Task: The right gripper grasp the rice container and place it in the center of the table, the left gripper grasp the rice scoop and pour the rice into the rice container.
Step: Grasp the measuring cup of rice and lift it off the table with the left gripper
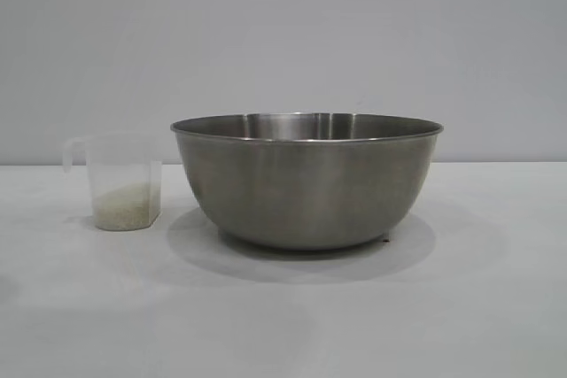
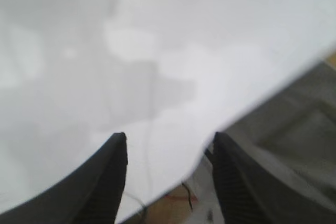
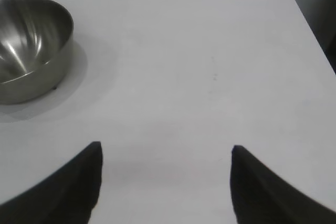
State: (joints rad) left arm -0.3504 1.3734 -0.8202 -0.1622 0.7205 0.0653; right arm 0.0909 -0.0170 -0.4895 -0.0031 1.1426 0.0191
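Left claw point(image 2: 168, 150) fingers spread apart, holding nothing, right claw point(image 3: 165, 153) fingers spread wide, holding nothing

Rice scoop point(image 1: 124, 181) just beside rice container point(image 1: 306, 180)

The exterior camera sits low and close, level with the table point(image 1: 496, 307), facing a grey wall across the steel bowl point(image 1: 306, 179) and measuring cup point(image 1: 124, 183). The left wrist camera looks down past its fingers point(image 2: 105, 182) onto the table's edge. The right wrist camera looks out between its fingers point(image 3: 73, 187) across the tabletop; it shares the bowl with the exterior view.
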